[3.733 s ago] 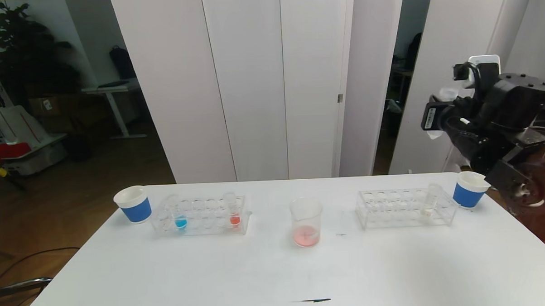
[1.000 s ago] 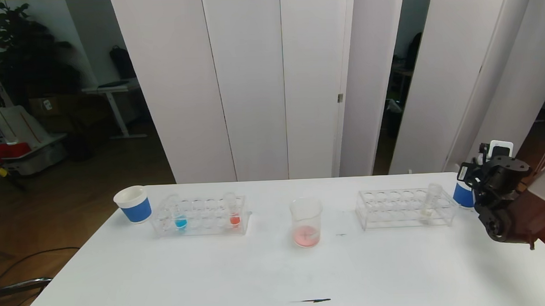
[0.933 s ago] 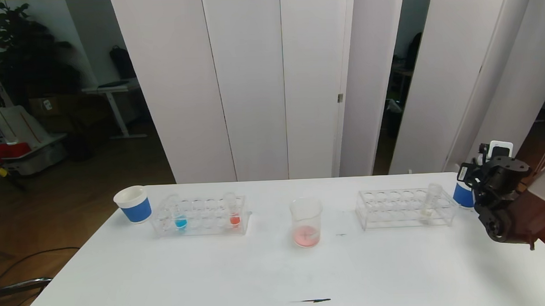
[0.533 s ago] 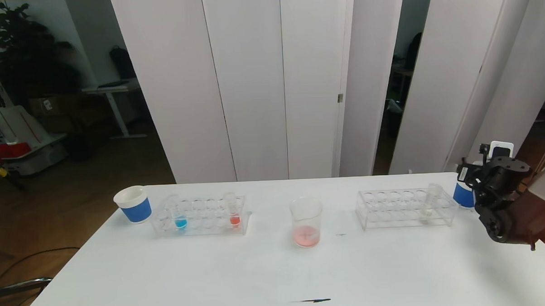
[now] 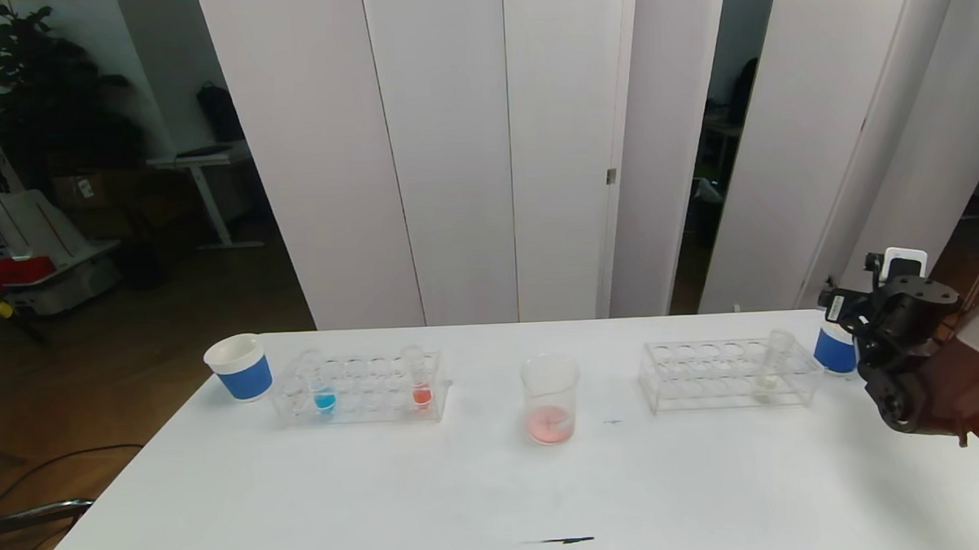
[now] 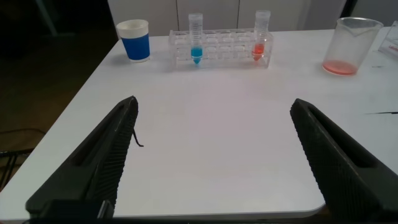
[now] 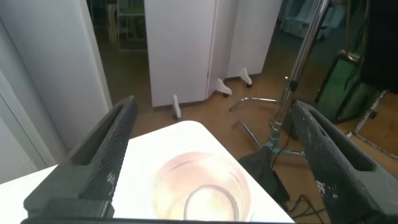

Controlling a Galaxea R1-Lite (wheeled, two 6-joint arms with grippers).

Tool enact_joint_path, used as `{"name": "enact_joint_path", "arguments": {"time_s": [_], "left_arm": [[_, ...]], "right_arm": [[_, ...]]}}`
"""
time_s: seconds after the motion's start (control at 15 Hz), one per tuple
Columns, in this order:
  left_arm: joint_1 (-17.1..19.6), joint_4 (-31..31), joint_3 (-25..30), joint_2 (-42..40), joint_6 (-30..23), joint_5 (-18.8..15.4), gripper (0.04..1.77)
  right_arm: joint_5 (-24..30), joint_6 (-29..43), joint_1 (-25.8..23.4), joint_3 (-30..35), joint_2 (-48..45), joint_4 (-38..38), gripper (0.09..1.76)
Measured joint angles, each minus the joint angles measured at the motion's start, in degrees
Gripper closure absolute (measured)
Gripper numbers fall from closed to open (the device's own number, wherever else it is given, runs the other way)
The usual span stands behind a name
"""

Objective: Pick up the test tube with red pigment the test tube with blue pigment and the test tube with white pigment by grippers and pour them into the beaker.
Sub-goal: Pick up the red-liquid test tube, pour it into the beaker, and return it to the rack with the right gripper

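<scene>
The right arm reaches in at about four o'clock in the head view, its wrist bent and turned away toward twelve; the right gripper (image 7: 211, 162) points forward and only partly down with its two black fingers (image 7: 106, 155) spread wide apart (nothing sits between them); the left gripper (image 6: 214, 155) does not show in the head view; in its own wrist view it is held low and level, fingers (image 6: 102, 162) likewise wide apart and empty.

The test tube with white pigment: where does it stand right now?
In the head view, the test tube with white pigment stands in the right-hand rack, near its right end, beside the blue-banded cup.
</scene>
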Motion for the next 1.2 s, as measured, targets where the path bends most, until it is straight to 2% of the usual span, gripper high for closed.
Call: {"name": "enact_joint_path", "arguments": {"time_s": [0.2,0.53,0.93,1.2], "left_arm": [[0.0,0.0,0.0,0.0,0.0,0.0,0.06],[0.0,0.0,0.0,0.0,0.0,0.0,0.06],[0.0,0.0,0.0,0.0,0.0,0.0,0.06],[0.0,0.0,0.0,0.0,0.0,0.0,0.06]], "right_arm": [[1.1,-0.9,0.0,0.0,-5.5,3.9,0.1],[5.1,-1.6,1.0,2.8,-24.6,13.2,0.1],[13.7,-4.0,4.9,15.5,-58.7,26.4,0.1],[17.0,-4.4,6.2,23.1,-84.1,42.1,0.1]]}}
